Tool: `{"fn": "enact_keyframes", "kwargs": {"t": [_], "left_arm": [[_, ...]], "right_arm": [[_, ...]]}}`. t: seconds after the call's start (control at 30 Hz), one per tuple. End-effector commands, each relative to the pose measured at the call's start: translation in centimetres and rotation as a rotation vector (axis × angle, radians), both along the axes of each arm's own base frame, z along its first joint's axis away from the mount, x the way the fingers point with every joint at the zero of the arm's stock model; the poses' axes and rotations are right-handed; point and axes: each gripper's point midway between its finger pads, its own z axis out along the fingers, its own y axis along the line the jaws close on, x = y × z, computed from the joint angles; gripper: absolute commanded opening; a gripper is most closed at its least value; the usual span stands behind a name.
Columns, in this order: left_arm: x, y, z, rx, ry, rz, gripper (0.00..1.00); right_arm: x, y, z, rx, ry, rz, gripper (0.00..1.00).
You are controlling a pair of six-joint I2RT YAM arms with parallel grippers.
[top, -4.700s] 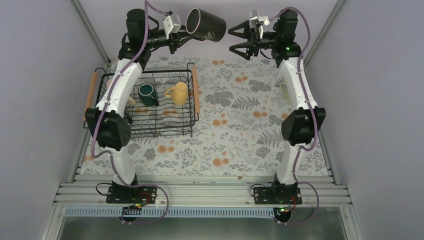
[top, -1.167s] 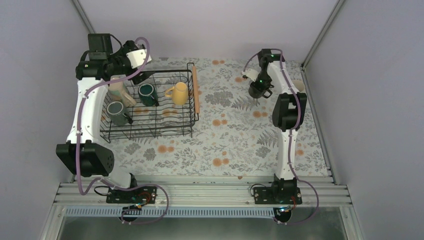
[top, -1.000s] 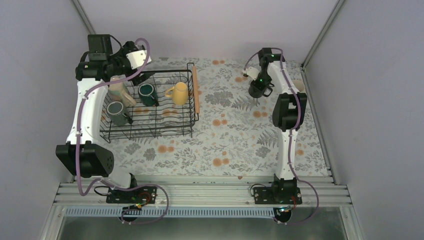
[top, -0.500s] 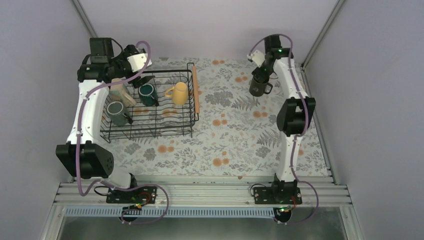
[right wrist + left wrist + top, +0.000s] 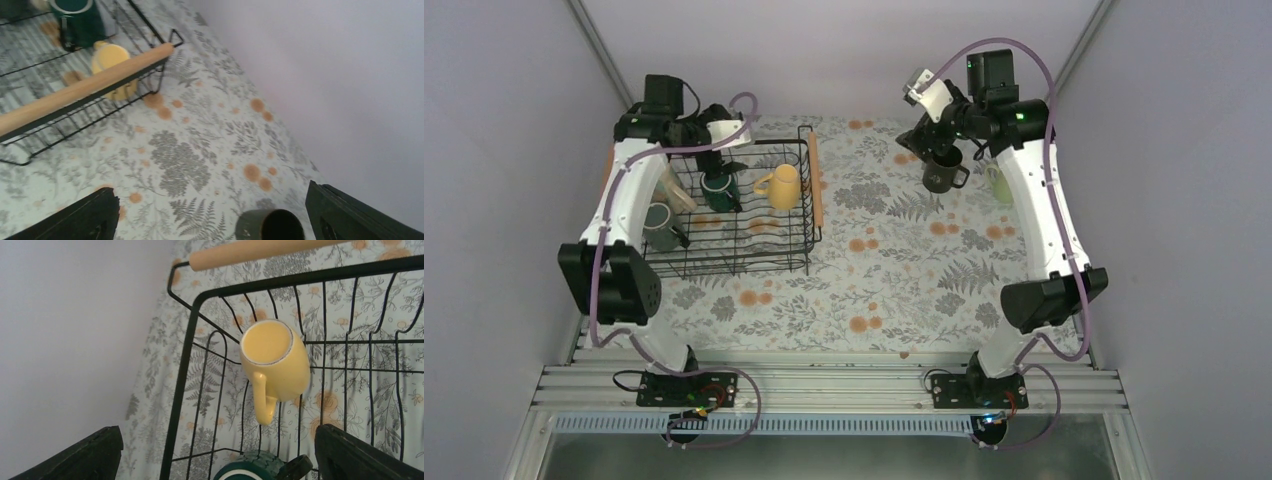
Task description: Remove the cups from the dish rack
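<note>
One black cup (image 5: 941,176) just beneath right claw (image 5: 923,142)

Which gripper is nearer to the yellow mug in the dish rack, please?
Left. The left gripper hangs over the dark teal mug next to the yellow mug; the right gripper is far off, above the black mug.

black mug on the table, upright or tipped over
Upright: the black mug stands on its base on the table, its round mouth facing up in the right wrist view.
</note>
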Motion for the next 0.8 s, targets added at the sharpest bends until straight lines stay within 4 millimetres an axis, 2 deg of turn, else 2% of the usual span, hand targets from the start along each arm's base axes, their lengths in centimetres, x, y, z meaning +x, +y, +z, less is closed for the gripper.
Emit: {"fn": "enact_keyframes", "kwargs": {"t": [0.0, 0.13, 0.17, 0.3, 0.53, 0.6, 0.77], "left_arm": [[0.9, -0.8, -1.9, 0.091, 0.037, -0.054, 0.92], [1.3, -1.5, -4.7, 0.147, 0.1, -0.072, 0.85], [1.4, -1.7, -5.5, 0.159, 0.117, -0.08, 0.84], [1.0, -2.7, -8.0, 0.185, 0.195, -0.132, 0.79], [2.8, -3.7, -11.9, 0.248, 0.297, -0.117, 0.56], [3.4, -3.7, -12.8, 0.256, 0.322, -0.114, 0.44], [4.1, -3.8, -14.2, 0.264, 0.373, -0.114, 0.43]], "right_arm": [[-3.1, 2.5, -0.3, 0.097, 0.07, 0.12, 0.97], [-3.4, 3.0, -2.1, 0.086, 0.101, 0.141, 0.99], [-4.0, 2.9, -1.6, 0.088, 0.087, 0.146, 1.0], [-4.3, 2.7, -2.7, 0.072, 0.091, 0.148, 1.0], [-4.6, 2.6, -3.7, 0.06, 0.097, 0.15, 1.0], [-4.7, 2.5, -3.9, 0.054, 0.096, 0.147, 1.0], [-4.8, 2.1, -5.2, 0.023, 0.114, 0.14, 0.99]]}}
